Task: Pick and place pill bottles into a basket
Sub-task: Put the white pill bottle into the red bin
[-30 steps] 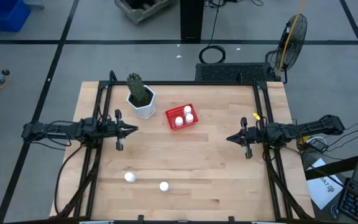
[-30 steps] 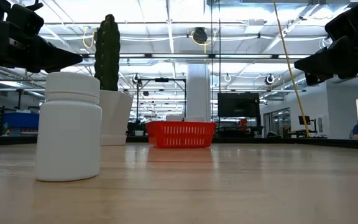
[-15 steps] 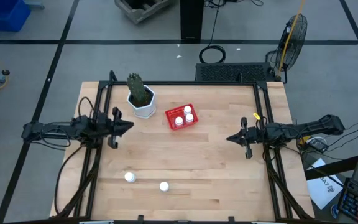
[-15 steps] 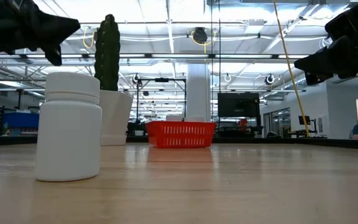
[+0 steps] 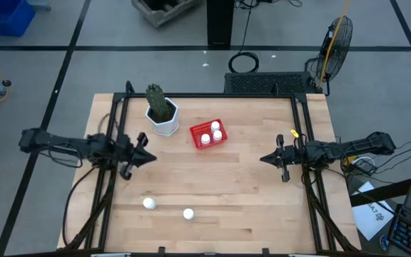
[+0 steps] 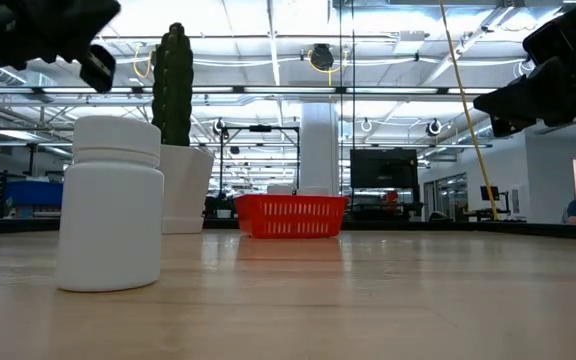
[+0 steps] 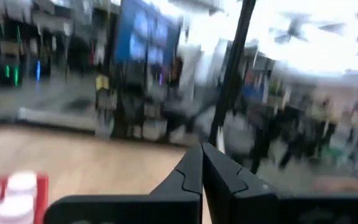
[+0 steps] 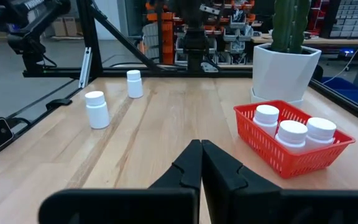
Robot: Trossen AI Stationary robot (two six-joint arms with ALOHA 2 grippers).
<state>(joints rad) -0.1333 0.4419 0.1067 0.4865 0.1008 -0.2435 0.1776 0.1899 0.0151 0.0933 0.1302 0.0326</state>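
**Three bottles in basket, two on table; left arm repositioned**

Three pill bottles [image 5: 210, 133] sit inside the red basket [image 5: 197, 130], which rests far of centre, just right of the cactus pot [image 5: 163, 120]. Two loose bottles stand upright on the near part of the table [image 5: 241, 193]: one at near left [image 5: 148, 203], the other [image 5: 188, 213] to its right, apart from each other.

Compared with the earlier frame, the left arm has swung nearward and risen a little. Bottles, basket and right arm are unchanged.

Left gripper [image 5: 145, 158]: above the left side of the table, fingers pressed together at the tips, holding nothing, touching nothing.

Right gripper [image 5: 264, 158]: above the right side of the table, fingers likewise closed and empty, pointing toward the centre.
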